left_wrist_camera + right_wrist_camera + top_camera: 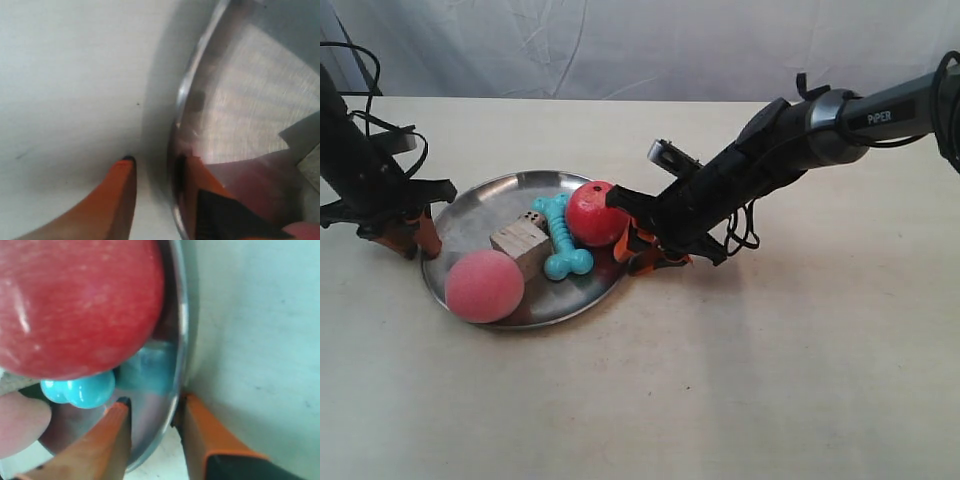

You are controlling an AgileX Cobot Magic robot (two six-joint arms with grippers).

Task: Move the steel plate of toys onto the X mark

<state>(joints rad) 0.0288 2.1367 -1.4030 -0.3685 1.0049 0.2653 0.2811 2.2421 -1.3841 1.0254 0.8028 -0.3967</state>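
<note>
My right pincer [154, 401] and left pincer [157, 162] stand apart astride the rim of the steel plate [480, 205]: gripping step, next clamp both, lift level.

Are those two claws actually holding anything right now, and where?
Nothing firmly yet, it seems: the left gripper and right gripper each straddle the steel plate at its rim, one finger inside, one outside, with gaps showing.

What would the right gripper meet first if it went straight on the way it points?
The right gripper straddles the rim of the steel plate; its inside finger would likely meet the plate first, possibly brushing the turquoise bone beside it, though depth is unclear.
</note>
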